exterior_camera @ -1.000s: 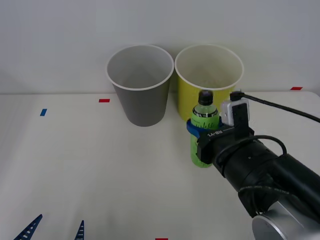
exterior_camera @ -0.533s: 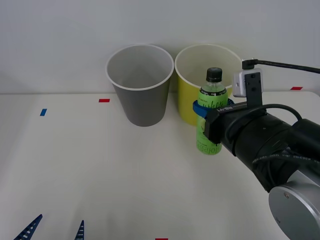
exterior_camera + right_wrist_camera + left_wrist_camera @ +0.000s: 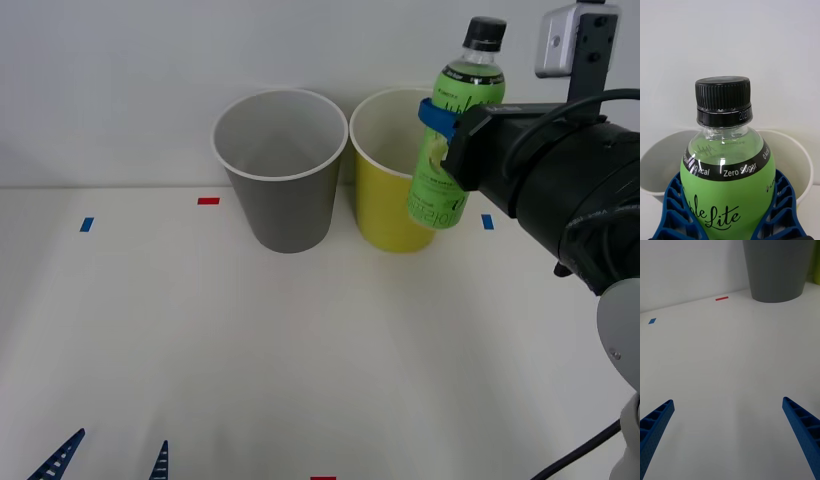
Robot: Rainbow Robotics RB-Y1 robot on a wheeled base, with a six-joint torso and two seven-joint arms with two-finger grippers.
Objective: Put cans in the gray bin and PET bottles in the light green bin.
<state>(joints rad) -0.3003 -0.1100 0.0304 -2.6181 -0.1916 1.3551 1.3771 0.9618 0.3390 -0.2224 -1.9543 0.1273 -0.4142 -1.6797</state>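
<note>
Left hand (image 3: 105, 455) low over the near counter (image 3: 200, 340), fingers spread wide, holding nothing. Right hand (image 3: 440, 120) raised, blue fingers pinching the PET bottle (image 3: 455, 140) at its label; bottle tilted slightly, black cap up, lifted clear of the counter, at the light green bin (image 3: 400, 170) rim. Gray bin (image 3: 280, 170) stands just beside it, to the left.

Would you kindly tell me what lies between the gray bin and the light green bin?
Nothing: in the front view the gray bin and light green bin stand side by side, rims nearly touching.
</note>
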